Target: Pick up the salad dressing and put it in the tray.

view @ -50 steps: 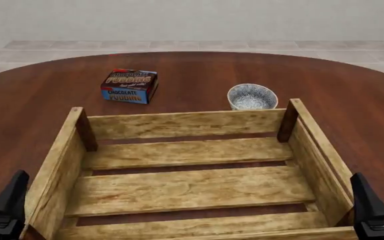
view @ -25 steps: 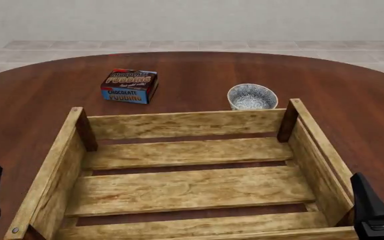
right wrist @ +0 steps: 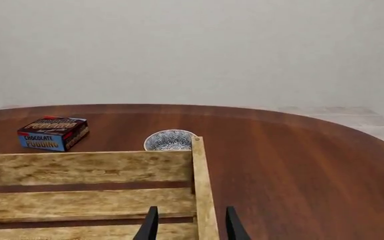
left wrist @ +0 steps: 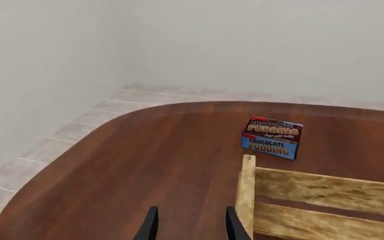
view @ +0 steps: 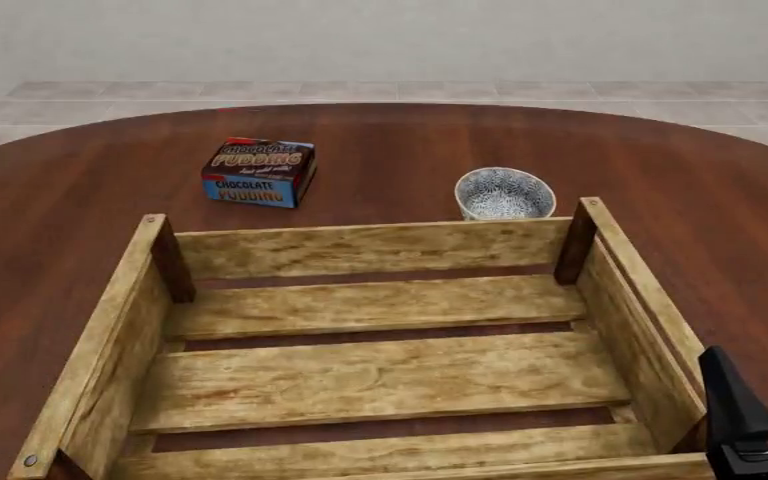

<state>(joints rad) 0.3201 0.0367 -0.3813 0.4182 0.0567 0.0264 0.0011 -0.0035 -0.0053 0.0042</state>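
- Nearest us in the front view, the right gripper [view: 758, 420] sits at the lower right corner, just outside the tray [view: 104, 330]'s near right corner. Its own wrist view shows two dark fingertips [right wrist: 150, 225] spread apart with nothing between them; they straddle the tray's right wall.
- The left gripper [left wrist: 190, 225] is out of the front view. Its wrist view shows both fingertips parted and empty, over bare table [left wrist: 145, 165] just beside the tray's left wall.
- The salad dressing does not appear in any of the three views. We cannot say where it stands; our guess is somewhere off to the left or near the table's edge, outside the cameras.
- Step in hand, as we judge it: locating the bottle. We would pan the left wrist camera until the bottle shows, keep the fingers spread, and approach the body from the side, low, so that a slim upright bottle is not tipped.
- The tray's slatted floor holds nothing, so any spot will do for the drop.
- Beyond the tray's far wall: a small patterned bowl [view: 504, 193], close to the far right post.
- Farther left: a chocolate pudding box [view: 259, 171], well apart from the tray. Neither lies in the way for now; the tray's walls are the main thing to clear when carrying.
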